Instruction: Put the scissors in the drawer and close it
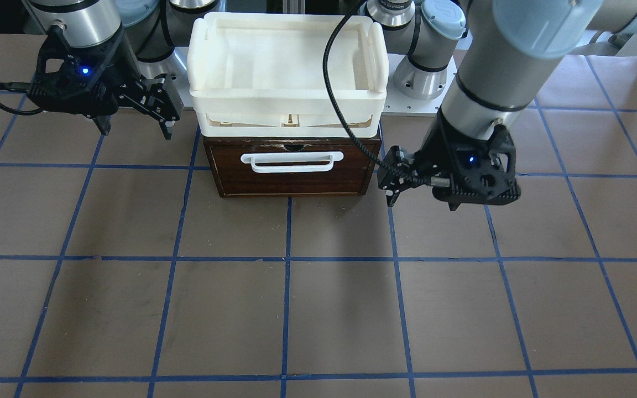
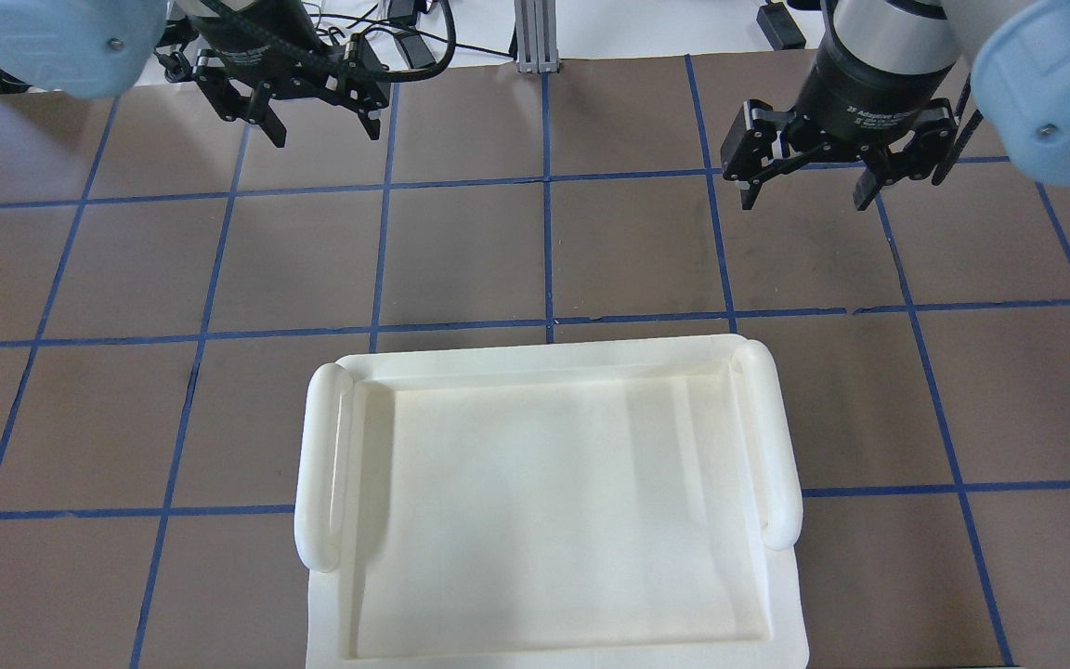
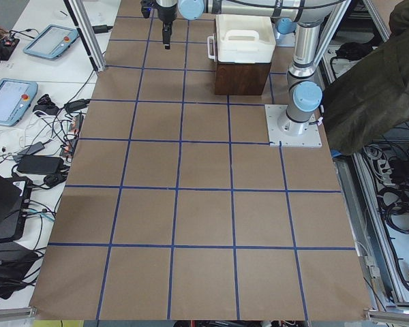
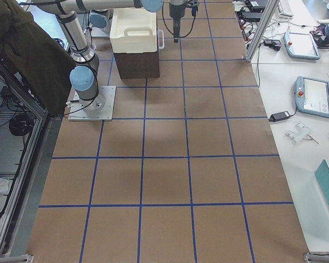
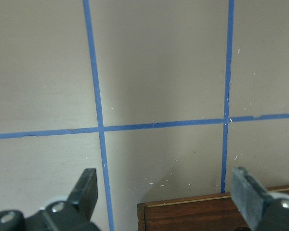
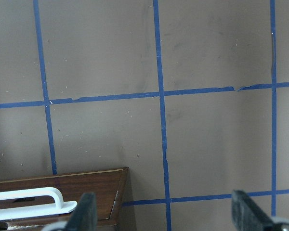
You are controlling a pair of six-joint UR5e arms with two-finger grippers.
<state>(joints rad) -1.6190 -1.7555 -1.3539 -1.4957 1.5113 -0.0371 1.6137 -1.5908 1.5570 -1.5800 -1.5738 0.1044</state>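
Left gripper point(image 2: 324, 132): gapes wide, grips nothing, points down at the table point(image 1: 318, 309), hangs just beside the drawer point(image 1: 291, 179) at its front corner on the robot's left. Right gripper point(image 2: 804, 200): likewise spread wide and bare, hangs near the other front corner, apart from it. Drawer: sits closed, front flush, white handle point(image 1: 292, 161) turned away from the robot, beneath a white tray point(image 1: 288, 102). Whereabouts of the scissors: cannot tell from any view.
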